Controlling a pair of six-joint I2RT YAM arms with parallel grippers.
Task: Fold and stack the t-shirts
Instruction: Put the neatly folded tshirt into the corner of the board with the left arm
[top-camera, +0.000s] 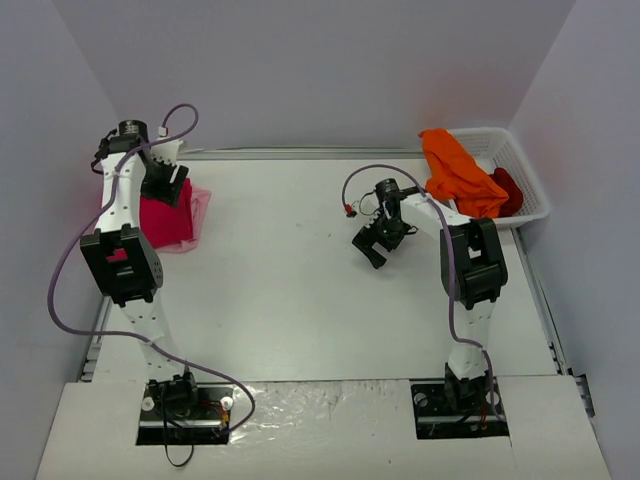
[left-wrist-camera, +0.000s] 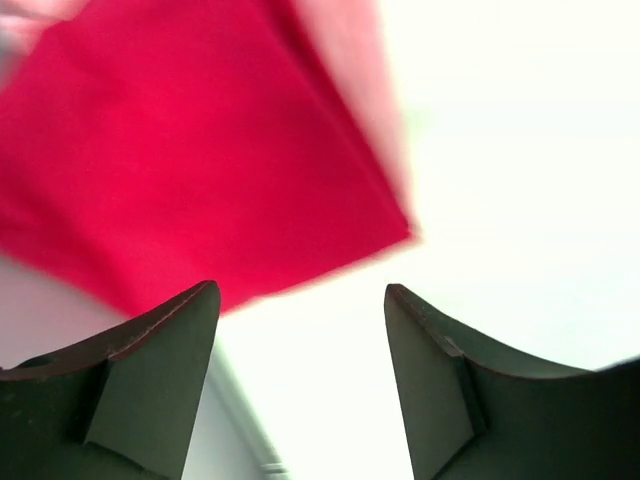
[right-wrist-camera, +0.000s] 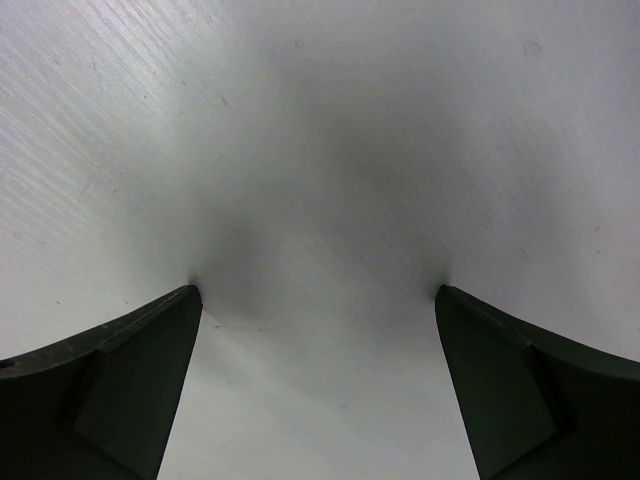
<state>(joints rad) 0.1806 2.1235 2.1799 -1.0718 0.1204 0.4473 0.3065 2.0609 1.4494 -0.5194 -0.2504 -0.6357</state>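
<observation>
A folded crimson-magenta t-shirt (top-camera: 165, 222) lies at the table's left edge on top of a pale pink t-shirt (top-camera: 200, 212). My left gripper (top-camera: 168, 188) hovers over the far part of this stack, open and holding nothing. In the left wrist view the crimson t-shirt (left-wrist-camera: 200, 150) fills the upper left, with the pink t-shirt's edge (left-wrist-camera: 350, 90) beside it and the open left gripper (left-wrist-camera: 300, 295) below. A bright orange t-shirt (top-camera: 458, 172) hangs over the basket rim, and a dark red t-shirt (top-camera: 508, 190) lies inside. My right gripper (top-camera: 373, 247) stands open just above bare table (right-wrist-camera: 318, 292).
The white mesh basket (top-camera: 528, 170) sits at the back right corner. Grey walls close in the table (top-camera: 300, 280) on the left, back and right. Purple cables loop around both arms.
</observation>
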